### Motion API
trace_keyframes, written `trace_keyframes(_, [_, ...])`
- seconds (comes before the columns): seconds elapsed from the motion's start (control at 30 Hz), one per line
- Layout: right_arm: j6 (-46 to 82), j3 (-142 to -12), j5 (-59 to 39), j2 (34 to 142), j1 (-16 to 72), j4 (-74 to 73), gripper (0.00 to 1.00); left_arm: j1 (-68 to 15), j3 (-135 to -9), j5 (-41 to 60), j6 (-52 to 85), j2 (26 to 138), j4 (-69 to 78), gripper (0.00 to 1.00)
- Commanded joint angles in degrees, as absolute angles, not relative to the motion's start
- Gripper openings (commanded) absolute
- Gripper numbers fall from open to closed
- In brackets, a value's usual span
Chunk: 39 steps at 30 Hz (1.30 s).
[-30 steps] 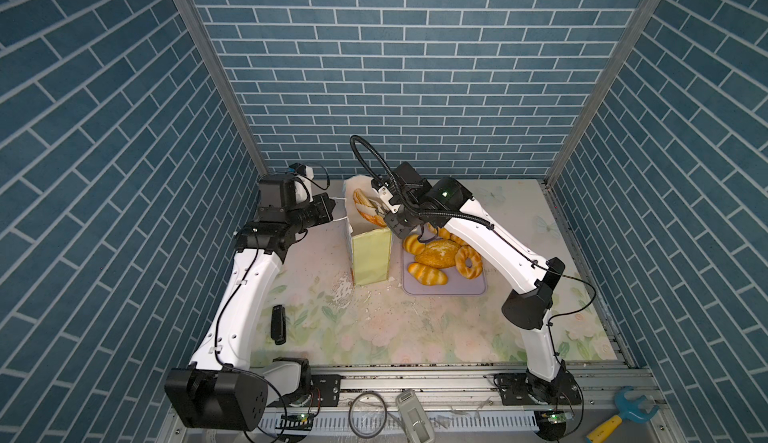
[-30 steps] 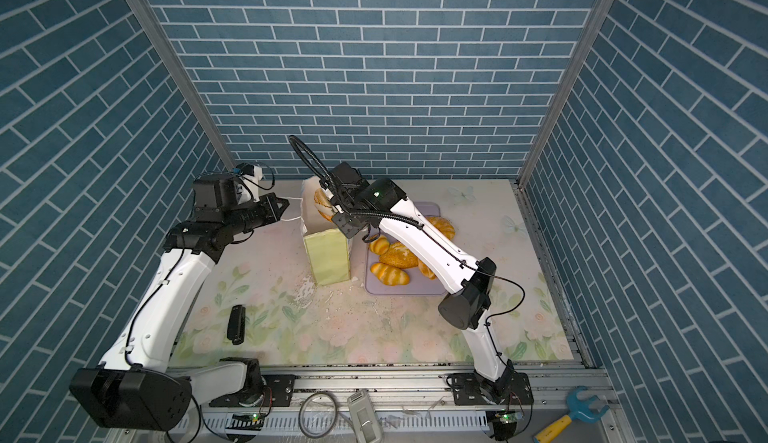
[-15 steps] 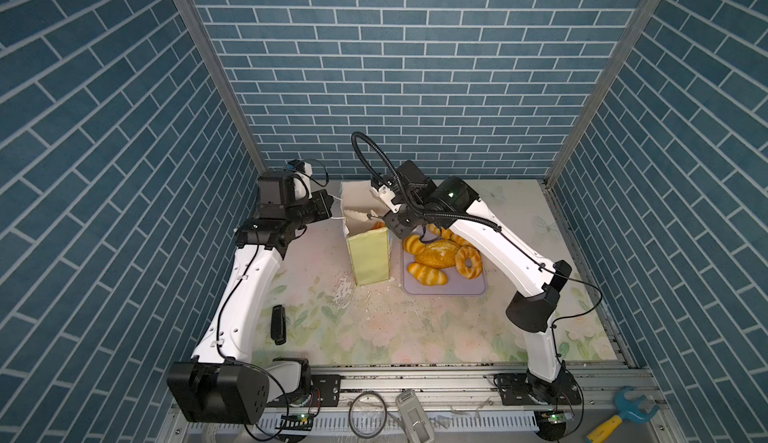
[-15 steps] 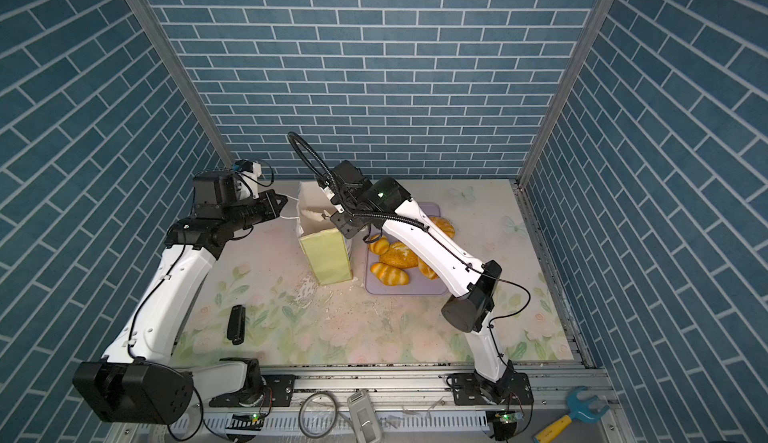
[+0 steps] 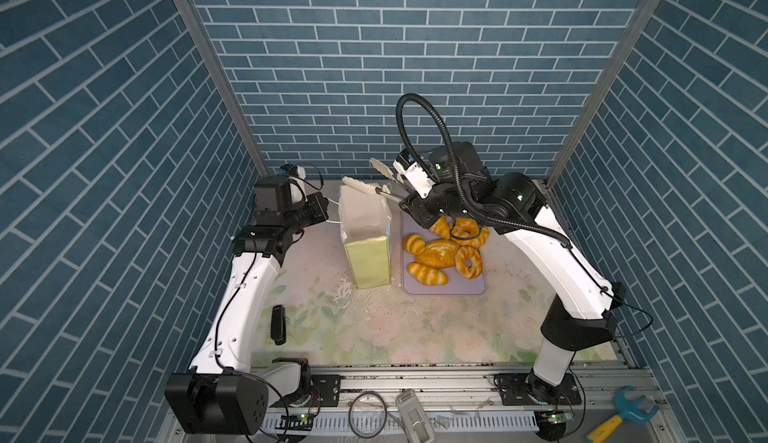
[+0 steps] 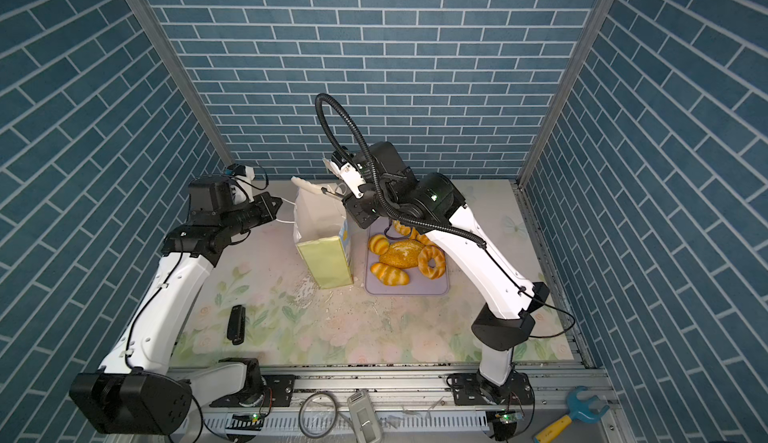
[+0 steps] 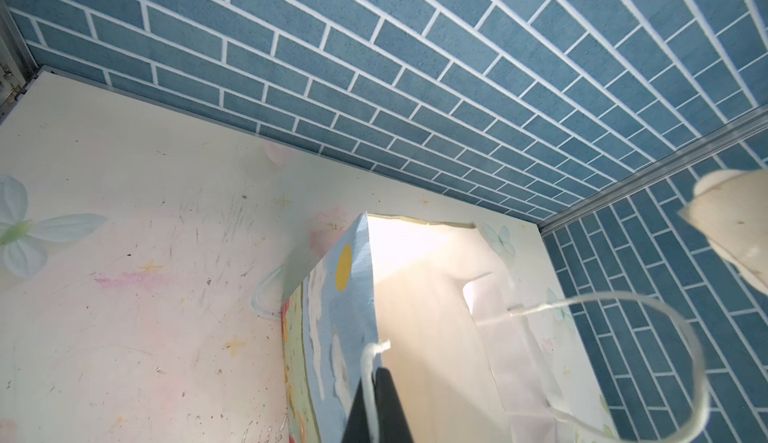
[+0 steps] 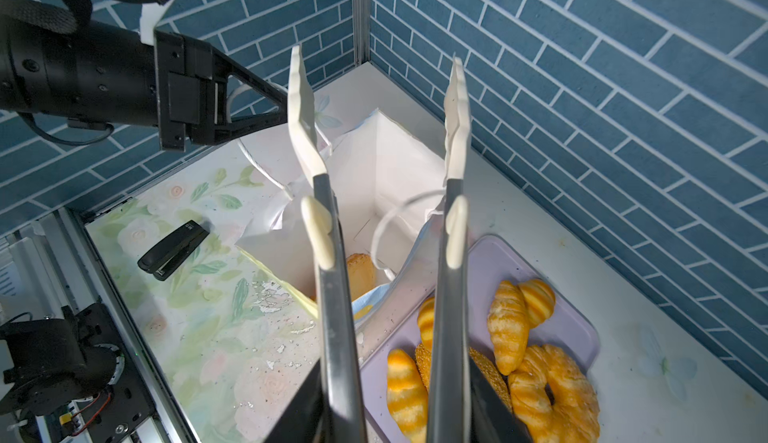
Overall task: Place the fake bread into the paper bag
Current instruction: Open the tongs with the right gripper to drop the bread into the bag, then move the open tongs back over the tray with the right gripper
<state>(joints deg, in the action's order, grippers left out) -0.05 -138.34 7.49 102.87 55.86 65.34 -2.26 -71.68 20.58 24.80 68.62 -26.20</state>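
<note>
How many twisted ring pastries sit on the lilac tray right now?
2. One twisted ring lies near the lilac tray's right edge beside the seeded loaf; the other lies behind it, partly under the right arm, which could hide more.

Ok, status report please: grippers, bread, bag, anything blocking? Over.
Left gripper jaws shut on cord handle. Right gripper jaws open, empty, above paper bag. One pastry inside, other pastries on lilac tray. Black stapler lies apart, not blocking.

No legible text; tiny unreadable mark on black stapler (image 8: 172, 249)
</note>
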Motion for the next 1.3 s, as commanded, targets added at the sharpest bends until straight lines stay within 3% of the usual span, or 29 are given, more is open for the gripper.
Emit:
trace_keyframes(0.0, [-1.8,-141.1,10.5,99.5,54.2,64.8,0.46,-2.0,-70.5,19.4,25.7,67.1,-24.9,0.0])
trace_keyframes(0.47, [2.6,-119.2,14.8,85.6,42.3,63.4,0.46,-2.1,-69.2,19.2,26.9,65.1,-25.2,0.0])
trace_keyframes(0.83, [1.5,-105.8,10.3,91.5,40.8,66.7,0.45,-2.1,-69.2,19.0,27.8,63.7,-26.1,0.0])
trace_keyframes(1.07, [0.0,-104.1,5.5,96.6,40.9,65.1,0.47,-2.1,-69.1,19.1,27.9,63.1,-26.9,0.22])
trace_keyframes(1.27, [-0.7,-103.8,4.2,101.0,41.2,65.8,0.48,-2.1,-69.2,18.1,27.5,61.8,-27.7,0.32])
